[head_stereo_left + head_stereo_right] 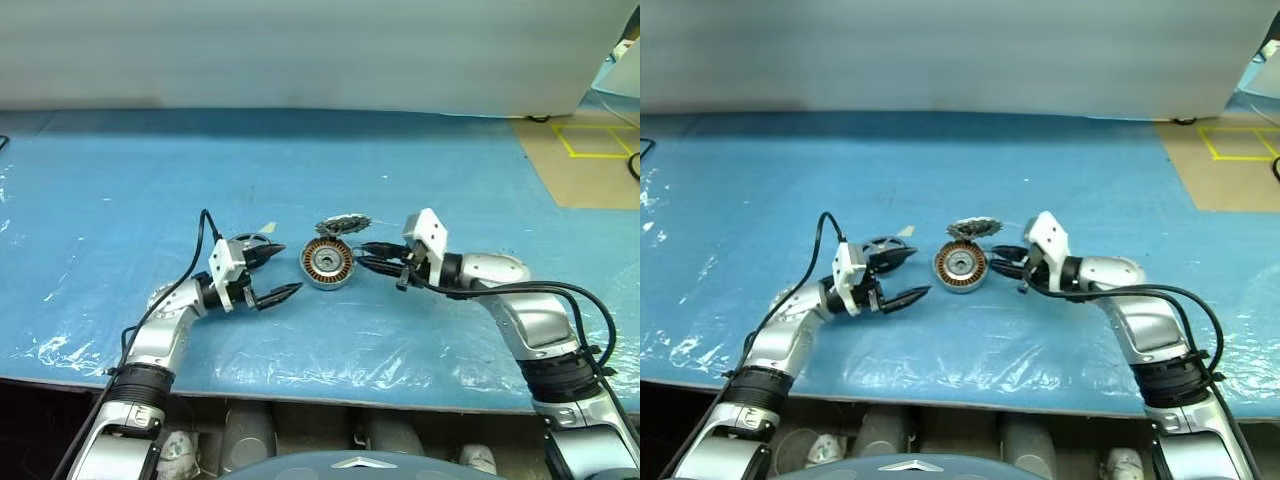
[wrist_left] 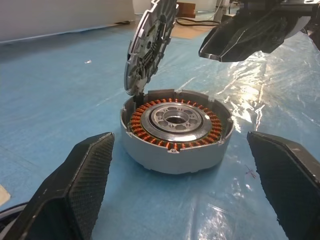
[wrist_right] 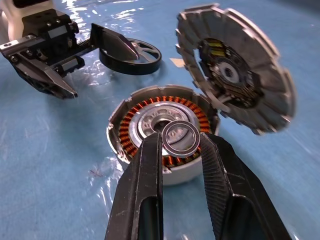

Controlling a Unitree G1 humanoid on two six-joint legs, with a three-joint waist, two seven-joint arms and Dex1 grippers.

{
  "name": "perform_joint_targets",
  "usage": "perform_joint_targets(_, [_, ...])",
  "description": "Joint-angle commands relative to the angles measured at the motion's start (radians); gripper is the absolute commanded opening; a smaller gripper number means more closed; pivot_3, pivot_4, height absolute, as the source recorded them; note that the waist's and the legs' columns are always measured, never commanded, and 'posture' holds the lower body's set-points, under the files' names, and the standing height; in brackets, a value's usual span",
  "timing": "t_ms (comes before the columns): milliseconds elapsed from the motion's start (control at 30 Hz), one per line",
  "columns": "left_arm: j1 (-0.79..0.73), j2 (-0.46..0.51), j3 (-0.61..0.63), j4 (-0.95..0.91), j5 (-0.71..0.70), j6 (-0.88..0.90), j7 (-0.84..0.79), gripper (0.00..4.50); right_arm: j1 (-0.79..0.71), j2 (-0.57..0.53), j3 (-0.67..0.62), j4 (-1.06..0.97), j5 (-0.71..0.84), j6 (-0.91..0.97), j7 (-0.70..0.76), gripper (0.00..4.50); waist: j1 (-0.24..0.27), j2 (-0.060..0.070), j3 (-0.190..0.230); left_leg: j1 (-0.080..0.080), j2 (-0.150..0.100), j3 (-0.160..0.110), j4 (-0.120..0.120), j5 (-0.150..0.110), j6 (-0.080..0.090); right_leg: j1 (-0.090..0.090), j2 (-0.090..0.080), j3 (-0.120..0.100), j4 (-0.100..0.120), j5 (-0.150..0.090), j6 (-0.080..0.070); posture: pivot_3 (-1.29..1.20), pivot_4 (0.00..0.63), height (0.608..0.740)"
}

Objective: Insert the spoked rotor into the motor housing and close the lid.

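The motor housing (image 1: 328, 263), a round ring with copper windings around a silver centre, lies on the blue table. Its lid (image 3: 235, 70), a silvery notched disc, stands tilted up from the housing's far rim. A dark spoked ring, which I take for the spoked rotor (image 3: 135, 55), lies flat beside my left gripper (image 1: 290, 270). That gripper stands open a little to the left of the housing. My right gripper (image 3: 181, 140) is shut on a small bearing-like ring (image 3: 181, 139), just above the housing's right side.
Crinkled blue plastic sheet (image 1: 150, 180) covers the table. The table's front edge (image 1: 330, 385) runs just under both arms. A pale wall (image 1: 300, 50) bounds the back. Tan floor with yellow tape (image 1: 590, 140) lies at the back right.
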Motion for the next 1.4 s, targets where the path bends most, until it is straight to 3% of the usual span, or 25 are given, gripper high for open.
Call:
perform_joint_targets(33, [0.001, 0.003, 0.010, -0.044, -0.013, -0.005, 0.001, 4.50, -0.067, 0.026, 0.035, 0.030, -0.028, 0.000, -0.023, 0.70, 0.000, 0.000, 0.000, 0.000, 0.000, 0.000, 0.000, 0.000, 0.000, 0.000, 0.000, 0.000, 0.000, 0.000, 0.000, 0.00, 0.150, 0.740])
perform_joint_targets(400, [0.002, -0.012, 0.002, -0.055, -0.006, -0.003, 0.016, 4.50, -0.150, 0.085, 0.135, 0.193, -0.129, -0.024, -0.036, 0.70, 0.000, 0.000, 0.000, -0.001, 0.000, 0.000, -0.001, 0.001, -0.001, 0.000, 0.000, 0.000, 0.000, 0.000, 0.000, 0.00, 0.150, 0.740])
perform_joint_targets(1400, [-0.004, -0.006, -0.007, -0.069, -0.003, 0.016, 0.016, 4.50, -0.157, 0.098, 0.183, 0.204, -0.210, -0.089, -0.022, 0.70, -0.001, 0.000, 0.000, 0.000, 0.000, 0.000, 0.000, 0.001, -0.001, 0.000, 0.000, 0.000, 0.000, 0.000, 0.000, 0.00, 0.150, 0.740])
